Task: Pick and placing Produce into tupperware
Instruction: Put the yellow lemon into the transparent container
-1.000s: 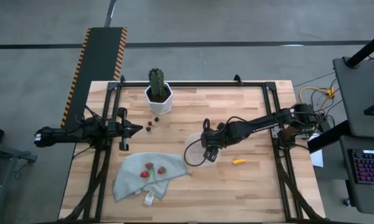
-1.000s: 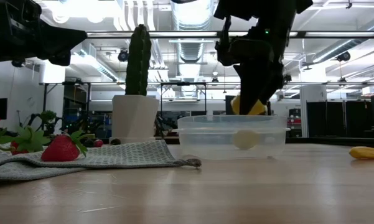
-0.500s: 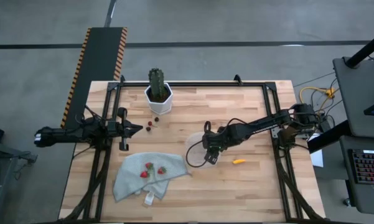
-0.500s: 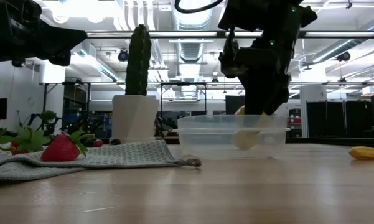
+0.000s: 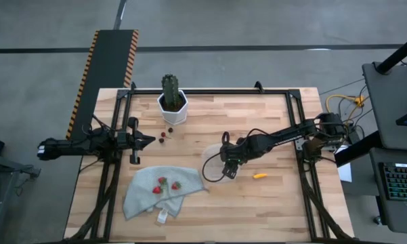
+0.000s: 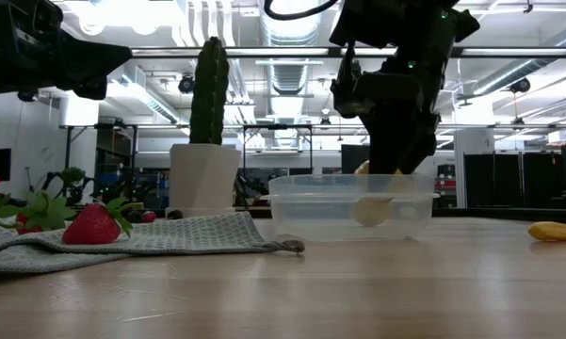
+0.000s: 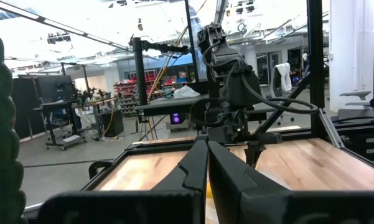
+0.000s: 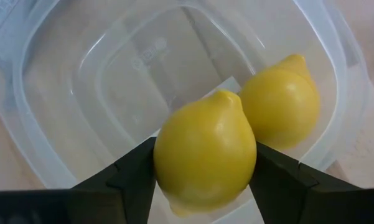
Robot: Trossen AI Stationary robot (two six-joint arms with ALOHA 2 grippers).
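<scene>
My right gripper point(image 8: 205, 163) is shut on a yellow lemon point(image 8: 205, 146) and hangs over the clear tupperware tub point(image 8: 62, 93), which stands near the table's middle point(image 5: 211, 163). A second lemon point(image 8: 280, 102) rests on the tub's floor. An orange-yellow elongated piece point(image 5: 259, 175) lies on the wood to the right of the tub. Red strawberries point(image 5: 162, 181) lie on a grey cloth point(image 5: 145, 193). Tiny dark berries point(image 5: 164, 134) sit near the cactus pot. My left gripper point(image 5: 149, 140) waits shut at the table's left side. My right gripper pinches the lemon between its two fingers point(image 8: 130, 177), one on each of its sides point(image 8: 165, 155). The fingers come from above, pointing down into the tub. In the low view the lemon point(image 6: 363, 169) hangs at rim height, clear of the tub's floor and next to the other lemon.
A green cactus in a white hexagonal pot point(image 5: 172, 102) stands near the far edge. The grey cloth lies just left of the tub, touching its side point(image 6: 264, 245). Bare wood point(image 5: 271, 203) stretches right and near of the tub.
My right gripper has come down with the lemon, from just above the tub's rim to rim height inside it, barely shifting sideways. For the last half second it has kept still. The fingers have stayed shut on the lemon.
</scene>
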